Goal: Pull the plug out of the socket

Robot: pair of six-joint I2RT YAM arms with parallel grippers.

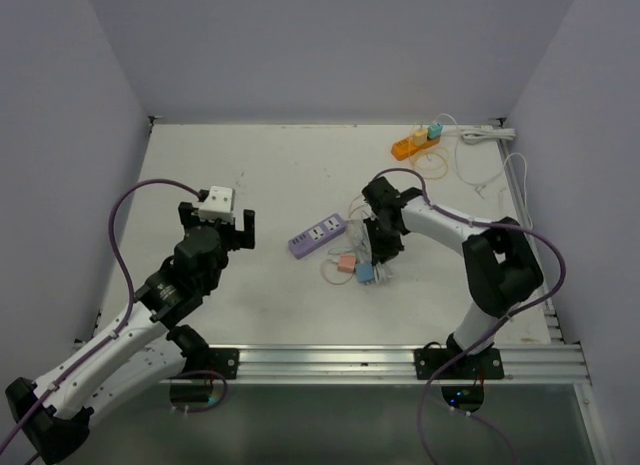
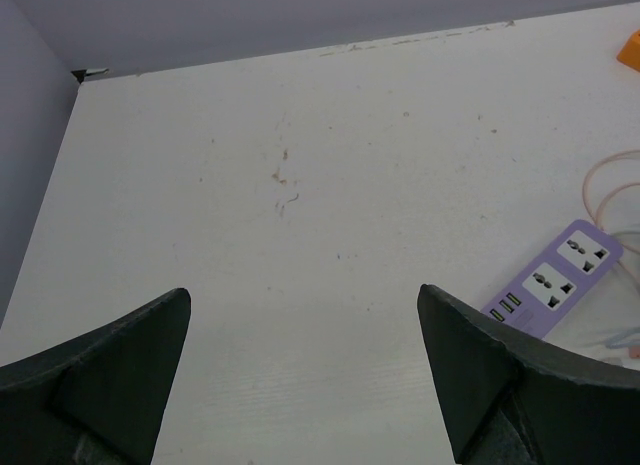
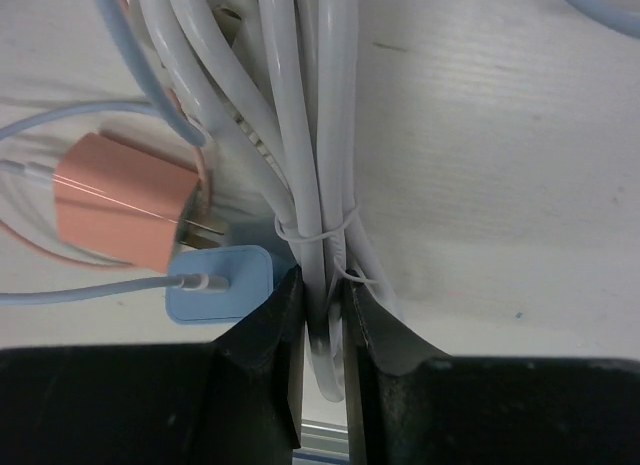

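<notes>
A purple socket strip (image 1: pixel 317 235) lies at the table's middle; it also shows in the left wrist view (image 2: pixel 555 278) with its sockets empty. A pink plug (image 1: pixel 346 263) and a blue plug (image 1: pixel 366 274) lie unplugged beside it, also in the right wrist view as pink plug (image 3: pixel 125 212) and blue plug (image 3: pixel 220 284). My right gripper (image 3: pixel 325 305) is shut on a bundle of white cable (image 3: pixel 310 135) tied with thin ties. My left gripper (image 2: pixel 303 315) is open and empty, above bare table left of the strip.
An orange socket strip (image 1: pixel 415 143) with plugs in it lies at the back right, next to bundled and loose white cable (image 1: pixel 480 175). Thin pink and blue cords loop beside the purple strip. Walls close the table on three sides.
</notes>
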